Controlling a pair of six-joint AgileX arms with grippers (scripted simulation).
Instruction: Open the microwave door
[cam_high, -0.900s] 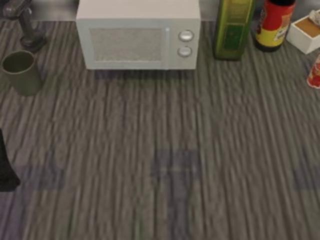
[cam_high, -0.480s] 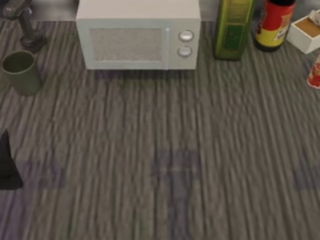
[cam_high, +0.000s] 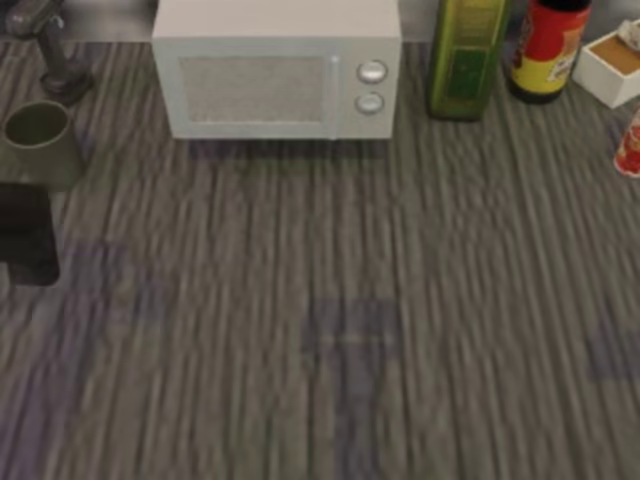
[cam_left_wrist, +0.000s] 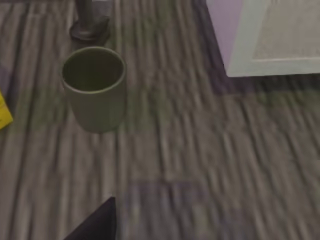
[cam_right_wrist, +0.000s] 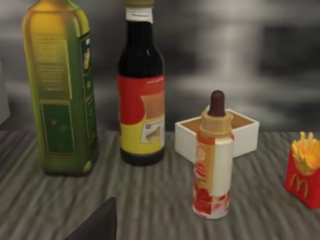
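The white microwave (cam_high: 280, 25) stands at the back of the table, a little left of centre. Its door (cam_high: 255, 90), with the grey mesh window, lies flat against the front, left of the two silver knobs (cam_high: 371, 72). My left gripper (cam_high: 28, 235) is a dark block at the table's left edge, well in front and left of the microwave, touching nothing. The left wrist view catches a corner of the microwave (cam_left_wrist: 240, 50) and its door (cam_left_wrist: 287, 35). My right gripper (cam_right_wrist: 97, 225) is outside the top view and shows only as a dark tip in its wrist view.
An olive cup (cam_high: 40, 145) sits just behind the left gripper, with a dark stand (cam_high: 55, 60) behind it. Right of the microwave stand a green bottle (cam_high: 465, 60), a sauce bottle (cam_high: 548, 50), a small white box (cam_high: 615, 65), a dropper bottle (cam_right_wrist: 214, 165) and a fries carton (cam_right_wrist: 304, 170).
My left gripper has moved from the lower left edge towards the back, and is now close to the olive cup. The microwave door has not moved.
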